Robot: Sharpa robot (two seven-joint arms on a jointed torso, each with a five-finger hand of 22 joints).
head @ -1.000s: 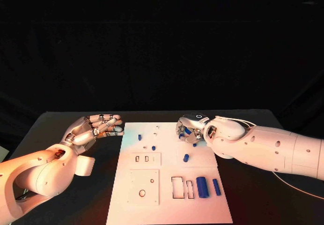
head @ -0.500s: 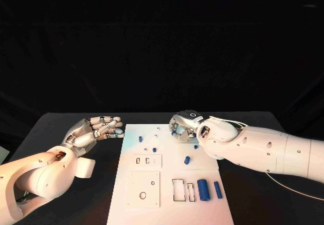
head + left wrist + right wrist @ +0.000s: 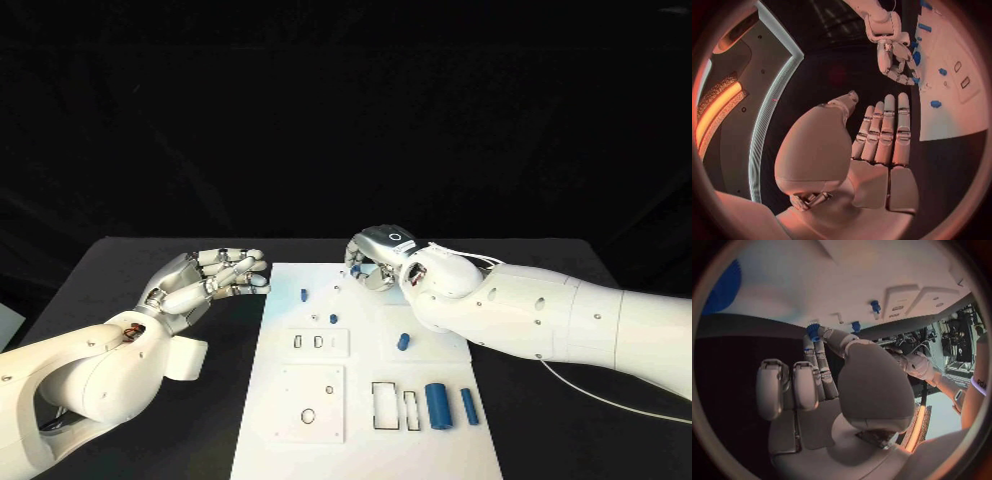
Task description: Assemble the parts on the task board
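The black table (image 3: 173, 265) carries the white task board (image 3: 368, 430).

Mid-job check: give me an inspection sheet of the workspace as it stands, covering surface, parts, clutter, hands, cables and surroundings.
Surface: black table with the white task board lying flat in the middle.
Job's things: small blue parts on the board's far half; two larger blue cylinders lying side by side near its near right corner.
Clutter: nothing seen.
Hands: left robot hand beside the board's left edge, holding nothing; right robot hand over the far edge, pinching a blue piece at its fingertips.
Cables: thin white cable trailing beside the right arm.
Surroundings: dark backdrop.
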